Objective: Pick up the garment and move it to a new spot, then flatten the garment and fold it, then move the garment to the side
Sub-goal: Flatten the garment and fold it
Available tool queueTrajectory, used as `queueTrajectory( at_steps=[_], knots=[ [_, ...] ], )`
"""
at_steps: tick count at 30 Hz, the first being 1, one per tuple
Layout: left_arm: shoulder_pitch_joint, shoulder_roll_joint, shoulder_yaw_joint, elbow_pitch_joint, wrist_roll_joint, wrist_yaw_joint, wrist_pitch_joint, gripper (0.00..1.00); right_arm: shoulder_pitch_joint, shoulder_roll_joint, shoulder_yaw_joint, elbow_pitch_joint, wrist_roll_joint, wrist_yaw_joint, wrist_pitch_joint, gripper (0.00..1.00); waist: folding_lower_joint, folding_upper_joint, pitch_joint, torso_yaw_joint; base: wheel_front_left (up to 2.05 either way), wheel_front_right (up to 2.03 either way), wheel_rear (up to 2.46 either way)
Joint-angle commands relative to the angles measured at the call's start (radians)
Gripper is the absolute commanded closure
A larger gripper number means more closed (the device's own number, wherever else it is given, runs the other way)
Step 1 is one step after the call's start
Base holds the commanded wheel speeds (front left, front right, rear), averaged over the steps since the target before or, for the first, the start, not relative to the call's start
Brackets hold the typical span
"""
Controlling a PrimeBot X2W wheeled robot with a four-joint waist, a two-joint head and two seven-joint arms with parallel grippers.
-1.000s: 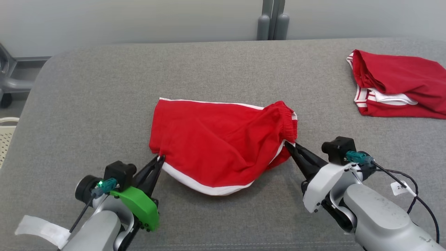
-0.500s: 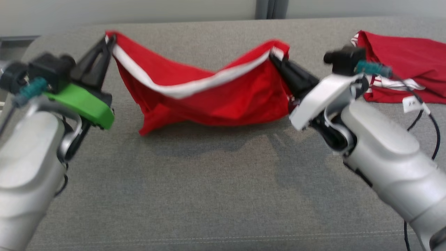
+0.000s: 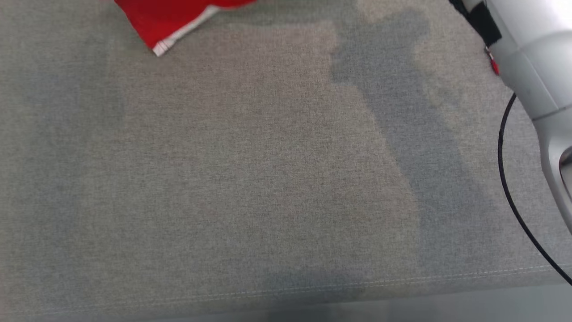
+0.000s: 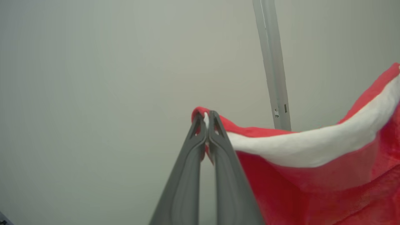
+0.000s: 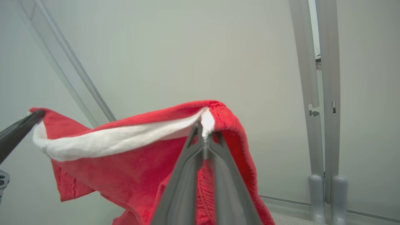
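The garment is a pair of red shorts with white trim. Its lowest corner [image 3: 167, 24] hangs into the top left of the head view, above the grey cushion. In the left wrist view my left gripper [image 4: 206, 118] is shut on one top corner of the garment [image 4: 312, 168], which sags away to the right. In the right wrist view my right gripper [image 5: 204, 131] is shut on the other corner, at the white trim, with the cloth [image 5: 131, 168] hanging below. The left gripper's fingers [image 5: 17, 131] show at that view's left edge. My pale right forearm [image 3: 532, 58] crosses the head view's top right.
The grey upholstered surface [image 3: 250, 170] spreads under the lifted cloth, with its front seam [image 3: 313, 288] near the bottom edge. A black cable [image 3: 509, 188] loops down from the right arm. Pale wall and grey posts [image 5: 325, 93] stand behind.
Both grippers have lifted the garment off the surface and stretched it between them. The head camera has tilted down, so the grippers and most of the cloth have left its view.
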Motion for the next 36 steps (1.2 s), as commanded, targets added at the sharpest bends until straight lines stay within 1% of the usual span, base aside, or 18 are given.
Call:
queueTrajectory(
  at_steps=[1,3,7,8,9,12,16,18,19,21,25,27,29,36],
  knots=[
    [-0.063,-0.014,-0.007,0.030,-0.026,-0.001,0.002,1.00,-0.061,0.020,-0.005,0.063,-0.007,0.000,-0.010,1.00,-0.0002,0.0000,0.095,-0.036,0.00,0.00,0.00],
    [-0.128,-0.017,-0.017,0.061,-0.036,-0.001,0.007,1.00,-0.129,0.038,0.001,0.125,-0.024,0.000,-0.017,1.00,-0.0002,0.0000,0.105,-0.035,0.00,0.00,0.00],
    [-0.246,-0.045,0.003,0.124,-0.053,-0.001,-0.034,1.00,-0.243,0.049,-0.001,0.235,-0.055,0.000,-0.057,1.00,-0.0002,0.0000,0.125,-0.027,0.00,0.00,0.00],
    [-0.246,-0.045,0.003,0.124,-0.053,-0.001,-0.034,1.00,-0.243,0.049,-0.001,0.235,-0.055,0.000,-0.057,1.00,-0.0002,0.0000,0.125,-0.027,0.00,0.00,0.00],
    [-0.267,-0.052,0.000,0.142,-0.048,-0.001,-0.045,1.00,-0.267,0.051,-0.001,0.261,-0.065,0.000,-0.067,1.00,-0.0002,0.0000,0.131,-0.026,0.00,0.00,0.00],
    [-0.318,-0.084,0.010,0.185,-0.037,-0.001,-0.101,1.00,-0.327,0.053,-0.006,0.310,-0.079,0.000,-0.105,1.00,-0.0002,0.0000,0.150,-0.011,0.00,0.00,0.00],
    [-0.302,-0.108,-0.003,0.205,-0.032,-0.001,-0.134,1.00,-0.328,0.051,-0.007,0.324,-0.069,0.000,-0.128,1.00,-0.0002,0.0000,0.186,0.003,0.00,0.00,0.00],
    [-0.271,-0.106,-0.032,0.188,-0.031,-0.001,-0.139,1.00,-0.305,0.044,0.006,0.307,-0.064,0.000,-0.130,1.00,-0.0002,0.0000,0.208,0.004,0.00,0.00,0.00],
    [-0.261,-0.092,-0.056,0.183,-0.016,-0.001,-0.141,1.00,-0.287,0.040,0.014,0.299,-0.060,0.000,-0.127,1.00,-0.0002,0.0000,0.215,0.003,0.00,0.00,0.00],
    [-0.238,-0.083,-0.047,0.167,-0.049,0.000,-0.148,1.00,-0.251,0.027,0.031,0.266,-0.045,0.000,-0.126,1.00,-0.0002,0.0000,0.223,0.003,0.00,0.00,0.00],
    [-0.148,-0.065,-0.054,0.105,-0.060,0.000,-0.153,1.00,-0.152,-0.012,0.076,0.158,0.001,0.000,-0.112,1.00,-0.0002,0.0000,0.225,0.007,0.00,0.00,0.00],
    [-0.085,-0.051,-0.034,0.051,-0.046,0.000,-0.154,1.00,-0.086,-0.039,0.104,0.090,0.030,0.000,-0.114,1.00,-0.0002,0.0000,0.213,0.007,0.00,0.00,0.00],
    [0.002,-0.051,-0.002,-0.006,-0.038,0.002,-0.154,1.00,-0.017,-0.068,0.124,0.023,0.067,0.000,-0.118,1.00,-0.0002,0.0000,0.191,0.007,0.00,0.00,0.00],
    [0.371,-0.062,0.116,-0.219,0.003,0.046,-0.153,1.00,0.239,-0.169,0.200,-0.184,0.175,0.000,-0.133,1.00,-0.0002,0.0000,0.098,0.006,0.00,0.00,0.00]
  ],
)
